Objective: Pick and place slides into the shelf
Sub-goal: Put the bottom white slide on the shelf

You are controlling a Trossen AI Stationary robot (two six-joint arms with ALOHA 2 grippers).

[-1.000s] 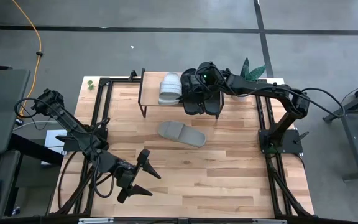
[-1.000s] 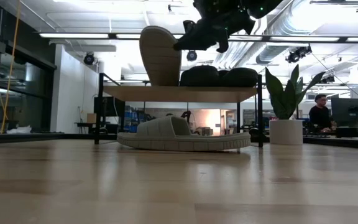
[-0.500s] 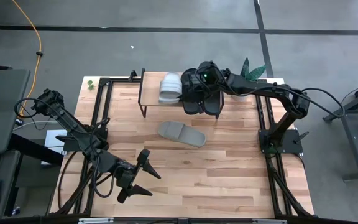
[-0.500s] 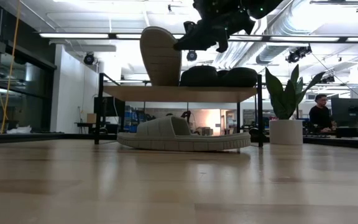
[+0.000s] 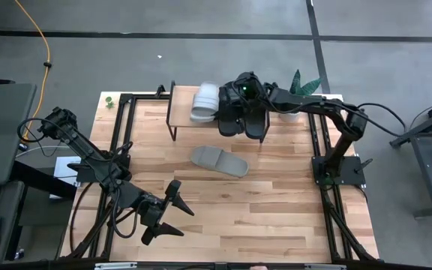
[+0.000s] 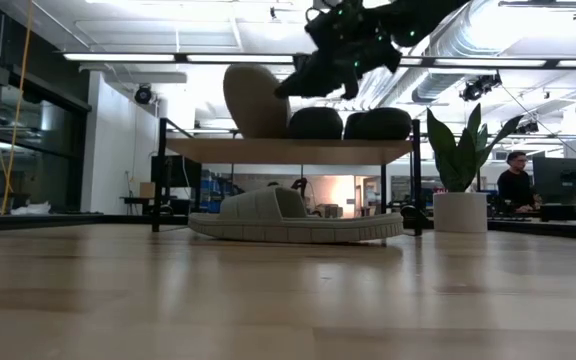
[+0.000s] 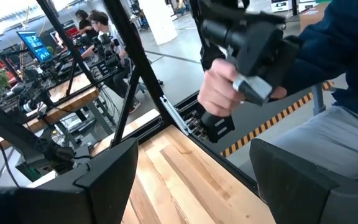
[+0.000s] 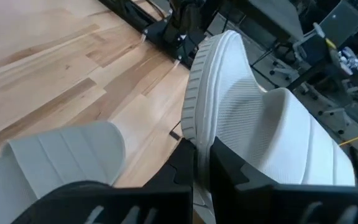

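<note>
Shelf [image 5: 180,112]: low light-wood board on thin dark legs, standing at the far edge of the worktop [image 5: 276,202]. All places below are given relative to it.

Light grey slide, held [image 5: 205,103]: over the middle of the shelf, tipped up on edge, its sole rising above the board in the low view. The right wrist view shows the rim of its sole caught between the two dark fingers [image 8: 225,163]. Whether its lower end touches the board cannot be told.

Right hand [image 5: 229,105]: above the shelf, just beside the black pair, pinching the held grey slide by the edge of its sole.

Black slides, two [image 5: 244,120]: side by side on the right half of the shelf, touching or nearly so; in the low view they show as two dark rounded humps [image 6: 348,124] on the board.

Light grey slide, second [image 5: 219,160]: flat on the worktop just in front of the shelf, lying slantwise, strap upward.

Left hand [image 5: 172,212]: well apart from the shelf, near the front left of the worktop, fingers spread wide with nothing between them.

Potted plant [image 5: 303,84]: just off the right end of the shelf.

Person [image 6: 514,186]: seated in the room behind, beyond the shelf's right end.
</note>
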